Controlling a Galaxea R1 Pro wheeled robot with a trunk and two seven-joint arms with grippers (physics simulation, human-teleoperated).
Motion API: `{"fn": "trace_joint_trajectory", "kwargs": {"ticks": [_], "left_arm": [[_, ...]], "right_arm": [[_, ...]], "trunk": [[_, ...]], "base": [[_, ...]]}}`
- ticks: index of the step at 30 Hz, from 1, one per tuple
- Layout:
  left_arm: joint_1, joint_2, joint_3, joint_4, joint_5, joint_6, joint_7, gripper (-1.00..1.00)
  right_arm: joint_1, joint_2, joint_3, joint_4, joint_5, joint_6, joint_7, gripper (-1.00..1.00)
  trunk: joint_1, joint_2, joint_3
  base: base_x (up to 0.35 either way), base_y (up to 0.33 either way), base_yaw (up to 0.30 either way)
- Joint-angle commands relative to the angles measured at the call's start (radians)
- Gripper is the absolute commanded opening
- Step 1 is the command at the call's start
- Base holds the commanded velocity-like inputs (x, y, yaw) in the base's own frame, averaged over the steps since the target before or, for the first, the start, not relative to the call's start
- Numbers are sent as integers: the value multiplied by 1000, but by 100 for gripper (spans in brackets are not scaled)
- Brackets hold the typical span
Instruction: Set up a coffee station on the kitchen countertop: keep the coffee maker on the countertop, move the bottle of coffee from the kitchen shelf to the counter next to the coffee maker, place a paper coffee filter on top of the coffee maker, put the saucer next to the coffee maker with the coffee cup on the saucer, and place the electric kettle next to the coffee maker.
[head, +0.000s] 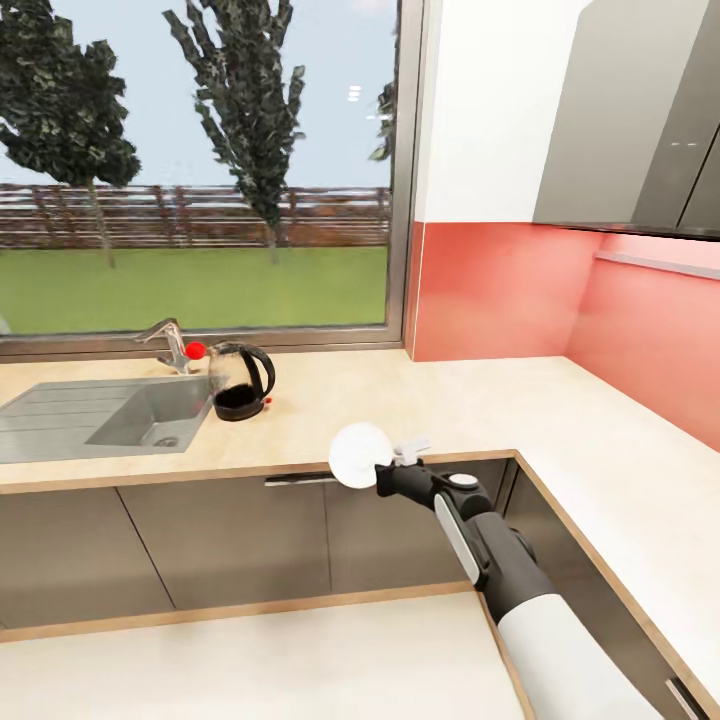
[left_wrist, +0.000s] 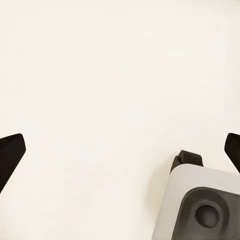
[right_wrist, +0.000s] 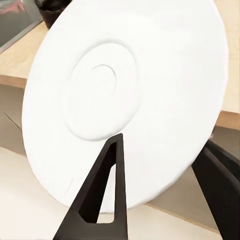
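The round white saucer (right_wrist: 125, 95) rides tilted on edge, pinched in the right gripper (head: 385, 465) at the pale wooden surface's (head: 450, 410) front edge. The coffee maker is seemingly out of frame; next, find it and lay the saucer flat beside it.

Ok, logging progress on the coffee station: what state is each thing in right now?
saucer: tilted on edge, held off the countertop.
right end effector: shut on saucer.
left end effector: open, holding nothing.
electric kettle: upright on countertop beside sink.
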Motion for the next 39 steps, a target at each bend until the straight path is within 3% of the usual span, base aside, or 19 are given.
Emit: {"fn": "trace_joint_trajectory", "kwargs": {"ticks": [1, 8, 10, 11, 20, 28, 39], "left_arm": [[0, -2, 5, 0, 6, -5, 1, 100], [0, 2, 6, 1, 4, 1, 23, 100], [0, 2, 6, 6, 5, 4, 70, 100], [1, -6, 6, 57, 6, -3, 141, 100], [0, -6, 8, 61, 12, -9, 144, 100], [0, -7, 9, 61, 16, -10, 145, 100], [0, -8, 9, 61, 16, -13, 145, 100]], "right_arm": [[-1, 0, 3, -1, -10, 7, -1, -100], [0, 0, 6, -1, -10, 6, -1, -100], [-1, 0, 6, -1, -10, 6, 0, -100], [0, 0, 7, -1, -10, 6, 1, -100], [1, 1, 8, 0, -11, 6, 1, -100], [1, 2, 44, 0, -10, 6, 1, -100], [1, 2, 48, -1, -10, 6, 1, -100]], "trunk": [[0, -1, -2], [0, -1, -2], [0, -1, -2], [0, -1, -2], [0, -1, -2], [0, -1, -2], [0, -1, 2]], "base": [[0, 0, 0], [0, 0, 0], [0, 0, 0], [0, 0, 245], [0, 0, 273], [0, 0, 279], [0, 0, 272]]}}
